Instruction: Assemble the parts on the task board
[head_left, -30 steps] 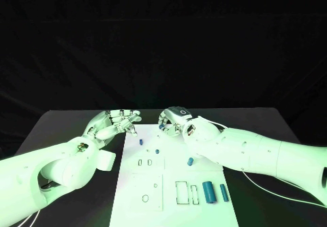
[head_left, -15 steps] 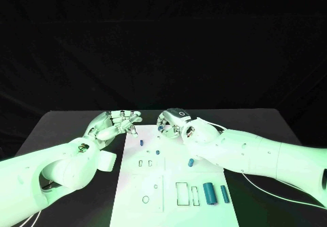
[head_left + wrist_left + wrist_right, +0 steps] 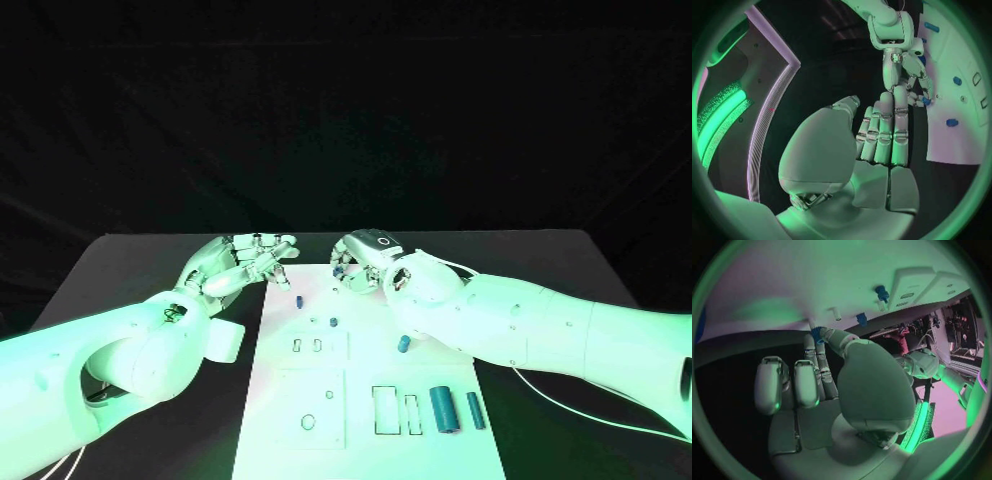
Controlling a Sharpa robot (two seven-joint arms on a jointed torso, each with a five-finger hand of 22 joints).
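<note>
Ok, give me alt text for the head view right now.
Both hands, left hand and right hand, meet over the far end of the white task board; the right pinches a small blue part. More blue parts lie along the board.

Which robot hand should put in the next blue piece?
Probably the right robot hand: it pinches a small blue part at its fingertips over the task board. The left robot hand holds nothing.

Blue parts (image 3: 441, 407) lie on the white task board (image 3: 361, 440).
</note>
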